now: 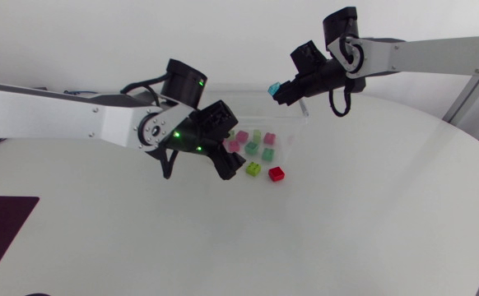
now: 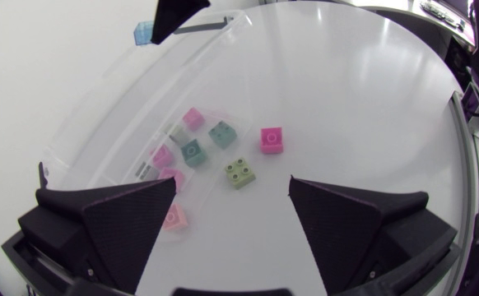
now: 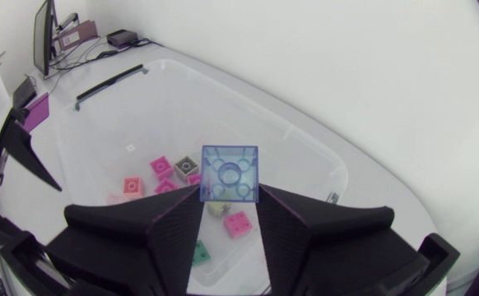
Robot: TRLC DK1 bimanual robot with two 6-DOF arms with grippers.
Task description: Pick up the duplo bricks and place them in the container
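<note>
My right gripper point(image 1: 282, 90) hangs over the far side of the clear container point(image 1: 287, 125) and is shut on a light blue brick point(image 1: 274, 88). The right wrist view shows this blue brick point(image 3: 230, 173) between the fingertips, above the container point(image 3: 305, 140). Several pink, teal and green bricks point(image 1: 252, 144) lie inside. A lime brick point(image 1: 254, 168) and a red brick point(image 1: 277, 173) rest on the table just in front of it. My left gripper point(image 1: 216, 148) hovers open beside the container; the lime brick point(image 2: 240, 173) and the red one point(image 2: 272, 140) lie ahead of its fingers point(image 2: 132, 218).
The white table point(image 1: 346, 222) stretches wide toward the front and right. A dark mat point(image 1: 1, 222) lies at the front left edge.
</note>
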